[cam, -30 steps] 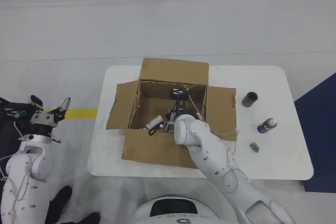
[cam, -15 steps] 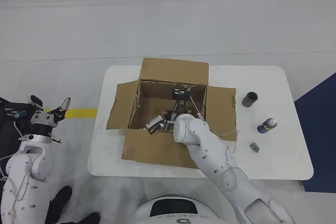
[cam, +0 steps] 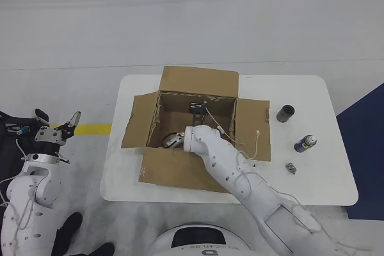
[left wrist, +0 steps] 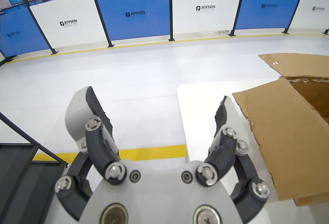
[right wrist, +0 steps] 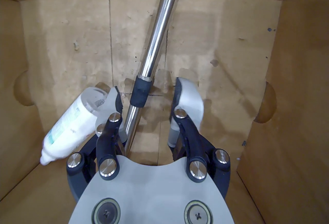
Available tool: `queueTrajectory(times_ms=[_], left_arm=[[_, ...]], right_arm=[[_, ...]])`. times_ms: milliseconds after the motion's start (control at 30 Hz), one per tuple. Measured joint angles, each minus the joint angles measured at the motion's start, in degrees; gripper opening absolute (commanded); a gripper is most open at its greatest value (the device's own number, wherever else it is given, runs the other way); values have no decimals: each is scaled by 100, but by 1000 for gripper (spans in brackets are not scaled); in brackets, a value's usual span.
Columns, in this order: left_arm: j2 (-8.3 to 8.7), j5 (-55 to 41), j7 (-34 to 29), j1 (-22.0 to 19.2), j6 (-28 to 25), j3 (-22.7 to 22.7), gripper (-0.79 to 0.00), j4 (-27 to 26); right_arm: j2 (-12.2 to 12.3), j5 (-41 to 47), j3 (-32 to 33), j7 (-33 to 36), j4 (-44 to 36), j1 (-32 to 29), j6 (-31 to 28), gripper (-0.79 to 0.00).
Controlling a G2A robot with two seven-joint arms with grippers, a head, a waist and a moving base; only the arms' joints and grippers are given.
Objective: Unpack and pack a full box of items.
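- Cardboard box (cam: 198, 80): stands in the centre of the top view on the white table (cam: 294, 173), all four flaps folded outward and the interior exposed.
- Right gripper (right wrist: 147, 88): lowered inside the box, its arm running in from the lower right of the top view. The jaws stand moderately apart, one on each side of a metal tube (right wrist: 156, 37) at its black band. A gap shows at each finger, so the tube is not clamped.
- Metal tube: lies on the box floor, its far end resting against the box wall.
- White bottle (right wrist: 69, 122): lies on its side on the box floor, just beside one finger of the right gripper. Contact with the finger cannot be told. In the top view it sits near the left inner wall of the box.
- Left gripper (left wrist: 156, 96): at the left edge of the top view, off the table and over the floor by a yellow line (cam: 93, 129). Its jaws are spread wide.
- On the right part of the table, outside the box: a black cylinder (cam: 285, 114), a blue can (cam: 304, 143) and a small grey item (cam: 290, 168), each apart from the others.
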Motion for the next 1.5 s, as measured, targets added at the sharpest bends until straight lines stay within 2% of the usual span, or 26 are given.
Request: queueTrajectory(times_ms=[100,200,267,300,333,633,933,1100,1333,1433,1500], left_arm=[[0,0,0,0,0,0,0,0],[0,0,0,0,0,0,0,0],[0,0,0,0,0,0,0,0],[0,0,0,0,0,0,0,0],[0,0,0,0,0,0,0,0],[0,0,0,0,0,0,0,0],[0,0,0,0,0,0,0,0],[0,0,0,0,0,0,0,0],[0,0,0,0,0,0,0,0],[0,0,0,0,0,0,0,0],[0,0,0,0,0,0,0,0]], right_arm=[[-167,106,-54,-79,442,192,79,-471],[-311,178,-83,-122,876,354,122,-523],[-400,236,-83,-133,1135,452,131,-637],[-432,267,-68,-145,1215,484,144,-754],[-459,294,-47,-164,1272,506,165,-785],[-582,198,153,-271,1312,486,273,-785],[-448,-540,563,-196,18,-124,194,-785],[-319,-1163,929,100,-941,-693,-103,-785],[-263,-1721,1358,488,-1902,-1172,-498,-785],[-215,-1728,1505,292,-2590,-1504,-722,-785],[-171,-1567,1688,-83,-3096,-1832,-957,-785]])
